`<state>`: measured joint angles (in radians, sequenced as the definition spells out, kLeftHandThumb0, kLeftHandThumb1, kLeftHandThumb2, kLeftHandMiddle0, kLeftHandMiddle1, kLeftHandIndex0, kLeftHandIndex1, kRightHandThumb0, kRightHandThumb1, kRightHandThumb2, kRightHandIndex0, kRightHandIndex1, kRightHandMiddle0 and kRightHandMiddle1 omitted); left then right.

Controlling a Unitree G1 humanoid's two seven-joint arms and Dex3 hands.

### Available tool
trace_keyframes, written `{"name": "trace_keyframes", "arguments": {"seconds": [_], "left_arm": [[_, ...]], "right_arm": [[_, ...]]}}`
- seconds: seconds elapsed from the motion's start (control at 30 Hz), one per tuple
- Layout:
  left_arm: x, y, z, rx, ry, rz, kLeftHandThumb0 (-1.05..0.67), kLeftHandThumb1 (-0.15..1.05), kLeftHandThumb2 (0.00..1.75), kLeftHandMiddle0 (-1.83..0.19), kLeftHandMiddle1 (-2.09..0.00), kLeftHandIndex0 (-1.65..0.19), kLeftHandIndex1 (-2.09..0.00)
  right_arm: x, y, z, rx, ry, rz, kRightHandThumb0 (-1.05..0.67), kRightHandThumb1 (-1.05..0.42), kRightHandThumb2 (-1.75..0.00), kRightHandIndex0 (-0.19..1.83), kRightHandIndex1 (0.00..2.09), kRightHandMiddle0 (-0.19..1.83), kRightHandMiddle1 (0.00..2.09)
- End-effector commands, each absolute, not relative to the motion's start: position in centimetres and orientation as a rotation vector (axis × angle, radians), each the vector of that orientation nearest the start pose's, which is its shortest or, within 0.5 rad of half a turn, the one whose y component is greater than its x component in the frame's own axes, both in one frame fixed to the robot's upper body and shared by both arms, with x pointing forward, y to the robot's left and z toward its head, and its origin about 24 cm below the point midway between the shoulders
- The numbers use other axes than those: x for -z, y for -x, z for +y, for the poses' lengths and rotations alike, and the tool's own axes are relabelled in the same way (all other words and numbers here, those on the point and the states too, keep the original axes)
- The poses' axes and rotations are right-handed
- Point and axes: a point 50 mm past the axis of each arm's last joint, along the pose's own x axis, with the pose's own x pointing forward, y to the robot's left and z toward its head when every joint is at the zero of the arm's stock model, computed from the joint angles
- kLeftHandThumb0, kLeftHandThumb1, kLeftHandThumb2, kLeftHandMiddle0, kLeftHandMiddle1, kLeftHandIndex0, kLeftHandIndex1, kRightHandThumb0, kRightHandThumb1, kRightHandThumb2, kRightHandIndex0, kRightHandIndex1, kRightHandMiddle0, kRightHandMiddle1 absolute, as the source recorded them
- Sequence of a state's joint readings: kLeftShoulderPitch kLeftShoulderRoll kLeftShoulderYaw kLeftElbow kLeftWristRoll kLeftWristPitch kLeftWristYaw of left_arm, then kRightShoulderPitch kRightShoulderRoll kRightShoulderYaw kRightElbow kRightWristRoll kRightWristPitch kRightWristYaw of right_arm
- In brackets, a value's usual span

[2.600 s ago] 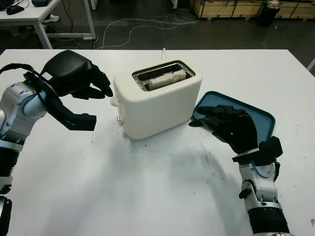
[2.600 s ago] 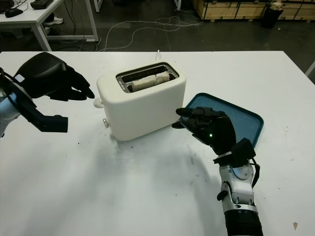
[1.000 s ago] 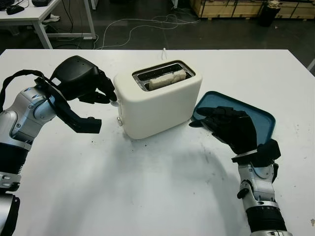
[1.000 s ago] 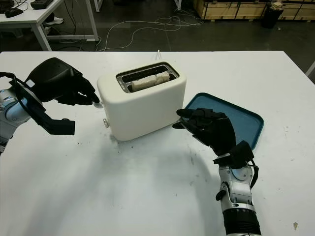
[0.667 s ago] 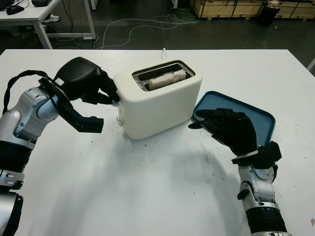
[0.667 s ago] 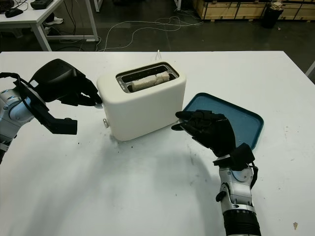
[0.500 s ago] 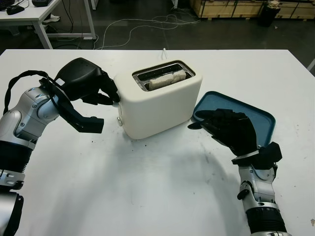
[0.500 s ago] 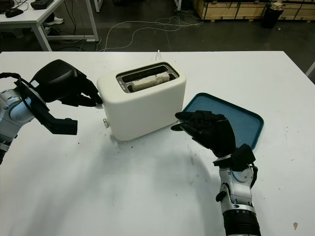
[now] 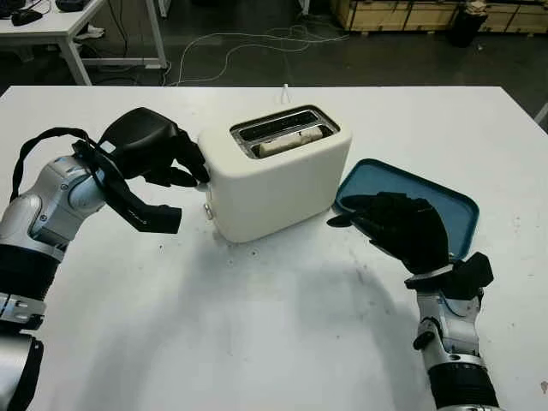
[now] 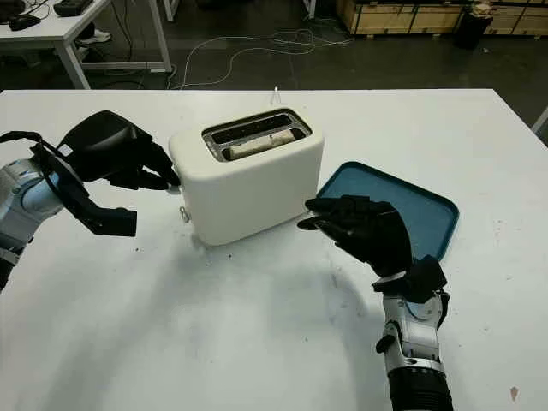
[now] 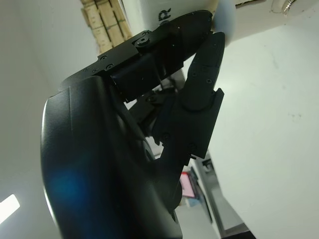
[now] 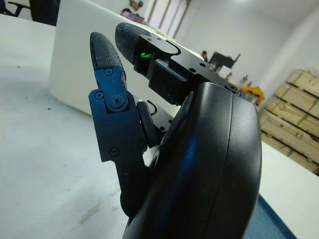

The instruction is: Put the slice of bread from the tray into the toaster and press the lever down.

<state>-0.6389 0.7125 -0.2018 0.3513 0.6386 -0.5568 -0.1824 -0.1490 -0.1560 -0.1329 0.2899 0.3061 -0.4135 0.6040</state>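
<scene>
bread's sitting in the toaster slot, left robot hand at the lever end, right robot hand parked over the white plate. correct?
One thing is off: there is no white plate. The right robot hand hangs over the near edge of a blue tray, as the left eye view shows. The rest holds: the bread is in the slot of the toaster, and the left robot hand is at its lever end.

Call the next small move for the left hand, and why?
Probably keep pressing down a little, then let go. The left hand has its fingers at the lever end of the toaster, and the bread is only starting to sink into the slot. The right hand is open over the tray.
</scene>
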Motion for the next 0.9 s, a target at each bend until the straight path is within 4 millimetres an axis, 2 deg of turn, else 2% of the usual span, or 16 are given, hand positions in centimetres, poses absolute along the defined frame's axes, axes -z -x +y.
{"name": "trace_keyframes", "arguments": {"seconds": [0.0, 0.07, 0.13, 0.3, 0.4, 0.43, 0.47, 0.57, 0.67, 0.83, 0.87], "left_arm": [[-17.2, -33.5, 18.7, 0.475, -1.469, -0.554, -0.32, 0.81, 0.01, -1.03, -1.26, -1.44, -0.04], [-16.5, -33.6, 18.7, 0.471, -1.452, -0.537, -0.32, 0.82, 0.01, -1.02, -1.26, -1.44, -0.04], [-15.4, -33.8, 18.6, 0.469, -1.428, -0.511, -0.33, 0.84, 0.01, -0.99, -1.35, -1.40, -0.02], [-10.6, -33.6, 17.2, 0.474, -1.312, -0.417, -0.29, 0.86, 0.00, -0.92, -1.34, -1.31, 0.00], [-7.3, -32.5, 14.7, 0.480, -1.158, -0.369, -0.30, 0.90, 0.02, -0.85, -1.32, -1.23, 0.00], [-6.0, -31.8, 13.6, 0.484, -1.090, -0.356, -0.30, 0.91, 0.02, -0.84, -1.25, -1.20, 0.00], [-5.1, -31.3, 12.8, 0.484, -1.041, -0.347, -0.30, 0.92, 0.03, -0.85, -1.07, -1.20, -0.01], [-2.6, -29.8, 10.8, 0.489, -0.961, -0.309, -0.29, 0.92, 0.05, -0.88, -0.96, -1.19, -0.01], [-1.3, -29.2, 10.2, 0.477, -0.922, -0.261, -0.24, 0.92, 0.06, -0.86, -0.95, -1.16, 0.00], [-1.1, -29.0, 10.6, 0.446, -0.910, -0.242, -0.23, 0.92, 0.07, -0.86, -0.93, -1.16, -0.01], [-1.2, -29.1, 10.8, 0.440, -0.910, -0.242, -0.23, 0.92, 0.09, -0.82, -1.02, -1.15, -0.01]], "right_arm": [[-6.4, -26.7, -19.0, -0.422, -0.029, -0.355, -0.55, -0.92, -0.04, 1.13, 0.25, 1.10, 0.01], [-6.4, -26.7, -19.1, -0.426, -0.033, -0.354, -0.55, -0.92, -0.04, 1.13, 0.25, 1.11, 0.01], [-6.4, -26.6, -19.2, -0.430, -0.035, -0.354, -0.55, -0.92, -0.04, 1.13, 0.25, 1.11, 0.01], [-6.4, -26.6, -19.3, -0.437, -0.044, -0.359, -0.54, -0.92, -0.04, 1.13, 0.25, 1.11, 0.00], [-6.4, -26.7, -19.3, -0.441, -0.035, -0.365, -0.54, -0.92, -0.04, 1.12, 0.25, 1.11, 0.00], [-6.5, -26.7, -19.3, -0.444, -0.036, -0.363, -0.54, -0.92, -0.04, 1.12, 0.25, 1.11, 0.00], [-6.5, -26.7, -19.3, -0.448, -0.038, -0.361, -0.54, -0.92, -0.05, 1.12, 0.25, 1.10, 0.00], [-6.5, -26.8, -19.2, -0.453, -0.042, -0.361, -0.54, -0.92, -0.05, 1.13, 0.25, 1.10, 0.00], [-6.5, -26.8, -19.4, -0.447, -0.043, -0.358, -0.54, -0.92, -0.05, 1.13, 0.25, 1.11, 0.00], [-6.2, -26.8, -19.6, -0.453, -0.056, -0.353, -0.54, -0.92, -0.05, 1.13, 0.25, 1.10, 0.00], [-6.2, -26.8, -19.5, -0.453, -0.057, -0.355, -0.54, -0.92, -0.05, 1.13, 0.25, 1.10, 0.00]]}}
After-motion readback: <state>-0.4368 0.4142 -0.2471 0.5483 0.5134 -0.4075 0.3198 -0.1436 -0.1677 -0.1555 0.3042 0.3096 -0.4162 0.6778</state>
